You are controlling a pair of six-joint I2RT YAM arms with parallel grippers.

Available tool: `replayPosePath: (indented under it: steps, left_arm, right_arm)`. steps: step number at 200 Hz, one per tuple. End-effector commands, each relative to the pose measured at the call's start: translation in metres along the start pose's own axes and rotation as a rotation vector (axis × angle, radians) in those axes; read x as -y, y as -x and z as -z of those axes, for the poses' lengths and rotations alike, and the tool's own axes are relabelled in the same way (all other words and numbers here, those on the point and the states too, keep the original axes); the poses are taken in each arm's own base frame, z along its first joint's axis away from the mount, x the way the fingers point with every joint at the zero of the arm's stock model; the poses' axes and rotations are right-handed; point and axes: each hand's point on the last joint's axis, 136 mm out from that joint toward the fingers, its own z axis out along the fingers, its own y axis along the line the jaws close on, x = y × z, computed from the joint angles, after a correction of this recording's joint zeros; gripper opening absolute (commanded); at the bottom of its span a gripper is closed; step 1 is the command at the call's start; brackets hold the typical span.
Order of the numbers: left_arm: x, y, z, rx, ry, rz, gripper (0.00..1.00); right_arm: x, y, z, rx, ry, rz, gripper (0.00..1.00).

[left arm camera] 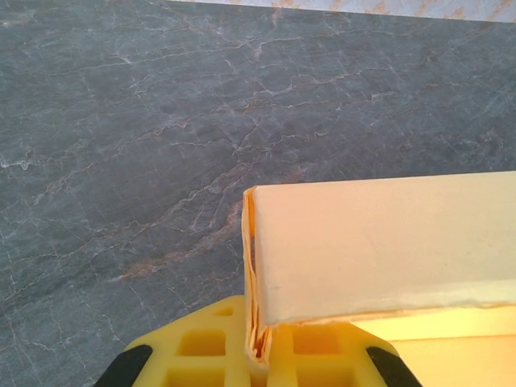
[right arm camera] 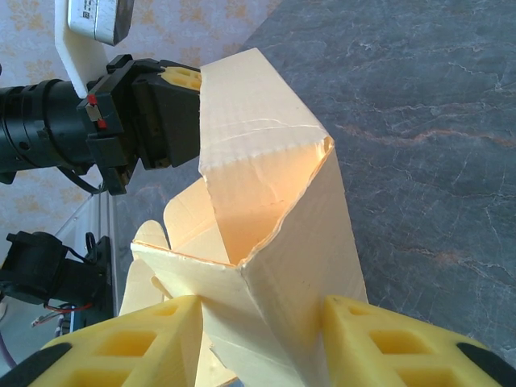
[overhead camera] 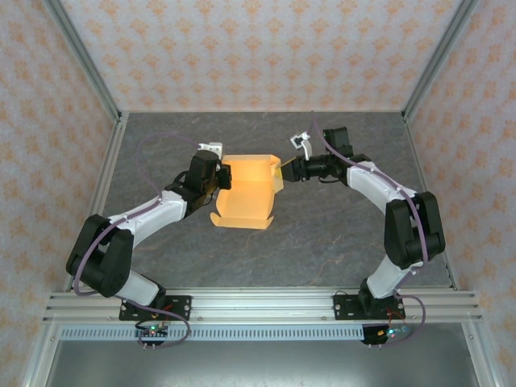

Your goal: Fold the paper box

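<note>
The paper box (overhead camera: 246, 192), thin orange-yellow card partly raised into a hollow shell, is near the middle of the grey table (overhead camera: 347, 242), held between my two arms; its lower flaps splay onto the surface towards me.

The left gripper (left arm camera: 258, 359) is clamped tight on the layered edge of one wall.

The right gripper (right arm camera: 262, 343) straddles a creased corner at the opposite end, half closed, with both yellow fingers (right arm camera: 129, 347) seemingly pressing the card; I judge that a grip on the box.

I expect the card to be very light, stiff along its panels but quick to buckle or tear at the creases; one fold near the right-hand corner already looks crumpled. It is best taken near a crease or a doubled edge, not mid-panel, and squeezed gently.

There is open table on every side; the enclosure's walls and rails are well apart from the box. The two wrists face each other closely across it, so that gap is my tightest margin.
</note>
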Motion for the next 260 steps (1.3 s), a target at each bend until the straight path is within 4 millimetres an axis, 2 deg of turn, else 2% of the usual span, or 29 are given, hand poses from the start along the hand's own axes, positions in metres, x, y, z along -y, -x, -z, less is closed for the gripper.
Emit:
replayPosePath:
  steps: [1, 46, 94, 125, 190, 234, 260]
  left_arm:
    - [0.014, 0.012, -0.001, 0.026, -0.041, -0.001, 0.0]
    - [0.022, 0.012, 0.0, 0.019, -0.053, -0.009, 0.0]
    - [0.026, 0.011, 0.0, 0.013, -0.058, -0.018, 0.0]
    - [0.03, 0.011, 0.001, 0.013, -0.068, -0.019, 0.0]
    - [0.033, 0.012, 0.004, 0.014, -0.07, -0.026, 0.0]
    - [0.031, 0.013, 0.005, 0.016, -0.057, -0.027, 0.0]
    - [0.031, 0.014, 0.006, 0.017, -0.06, -0.026, 0.0]
  right_arm:
    - [-0.001, 0.002, -0.005, 0.003, -0.005, 0.014, 0.42]
    - [0.007, -0.001, -0.01, 0.01, -0.059, 0.005, 0.41]
    - [0.019, 0.005, -0.008, 0.051, -0.17, -0.001, 0.41]
    - [0.026, 0.001, -0.008, 0.058, -0.226, -0.002, 0.41]
    - [0.024, -0.013, -0.012, 0.047, -0.213, 0.013, 0.44]
    - [0.009, -0.016, -0.016, 0.029, -0.117, 0.033, 0.44]
    - [0.01, -0.019, -0.016, 0.022, -0.118, 0.033, 0.44]
